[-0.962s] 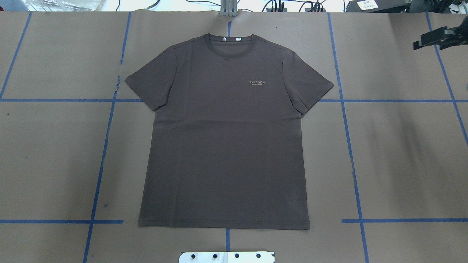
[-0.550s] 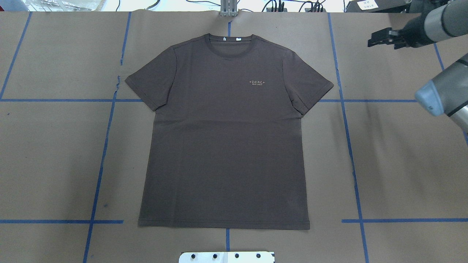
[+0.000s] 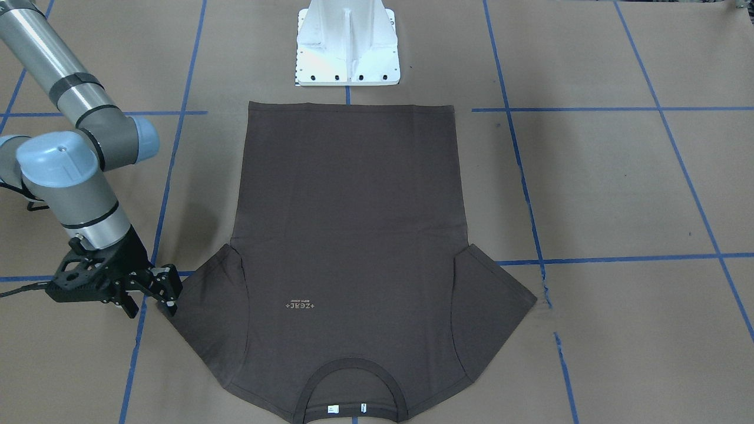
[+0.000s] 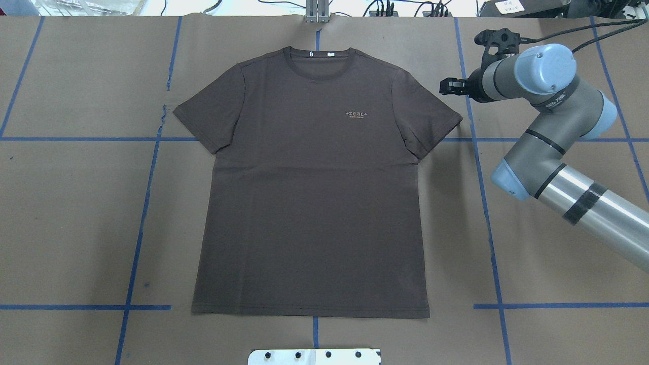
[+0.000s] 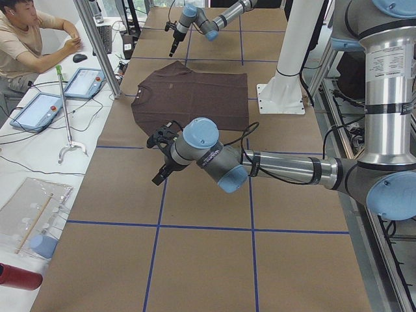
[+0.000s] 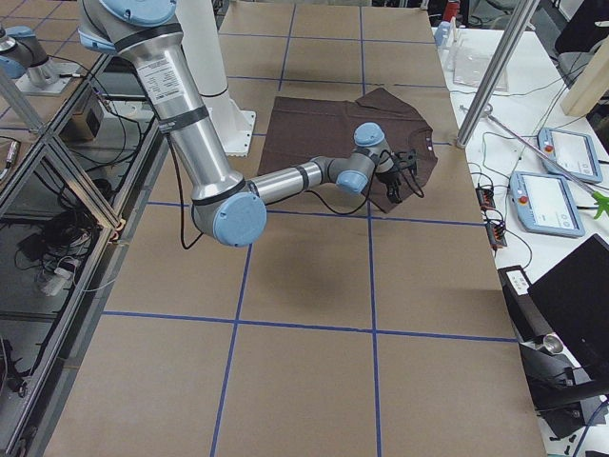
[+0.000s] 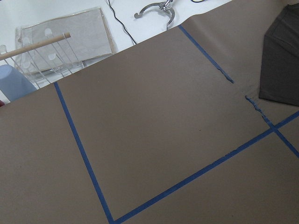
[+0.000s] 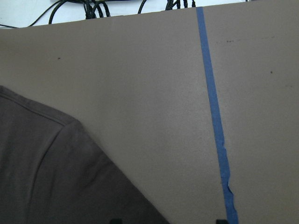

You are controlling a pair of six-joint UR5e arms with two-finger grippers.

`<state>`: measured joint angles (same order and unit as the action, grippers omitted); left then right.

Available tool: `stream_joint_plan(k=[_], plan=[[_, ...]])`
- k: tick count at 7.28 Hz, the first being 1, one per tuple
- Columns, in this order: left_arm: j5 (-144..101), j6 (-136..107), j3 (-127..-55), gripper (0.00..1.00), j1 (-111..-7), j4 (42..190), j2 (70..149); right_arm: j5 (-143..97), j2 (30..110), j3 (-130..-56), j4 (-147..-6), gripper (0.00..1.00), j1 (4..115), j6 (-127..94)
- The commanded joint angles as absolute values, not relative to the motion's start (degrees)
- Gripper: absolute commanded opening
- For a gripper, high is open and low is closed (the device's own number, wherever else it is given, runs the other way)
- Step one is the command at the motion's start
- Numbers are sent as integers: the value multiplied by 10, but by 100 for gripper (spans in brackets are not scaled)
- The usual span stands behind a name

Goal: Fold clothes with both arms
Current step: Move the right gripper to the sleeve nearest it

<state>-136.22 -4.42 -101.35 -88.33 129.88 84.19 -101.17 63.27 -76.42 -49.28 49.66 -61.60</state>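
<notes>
Brown T-shirt (image 4: pixel 309 203) lies flat; right fingers (image 3: pixel 169 284), parted, stand just beside its sleeve (image 3: pixel 206 306); left fingers (image 5: pixel 160 175), well away: cannot tell if parted; a shallow pinch could crumple it.

T-shirt (image 4: pixel 309 203): flat at centre of worktop (image 4: pixel 76 203), hem toward pedestal (image 3: pixel 347 47), collar away. Beside its robot-right sleeve: right end effector (image 3: pixel 172 292). Well apart leftward: left end effector (image 5: pixel 160 170).

Prob. paper-covered table (image 4: pixel 76 213) w/ blue tape grid (image 4: pixel 76 139)
</notes>
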Motion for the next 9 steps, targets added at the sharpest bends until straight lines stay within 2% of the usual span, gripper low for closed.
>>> stream_joint_plan(k=[1,9], plan=[[-1362,-43,-1014,100,-884,1299,842,-1004,628,-746,-492,71,479,-616],[-1362,-43,-1013,100,-884,1299,847,-1003,641,-735,-491,70,468,-614]])
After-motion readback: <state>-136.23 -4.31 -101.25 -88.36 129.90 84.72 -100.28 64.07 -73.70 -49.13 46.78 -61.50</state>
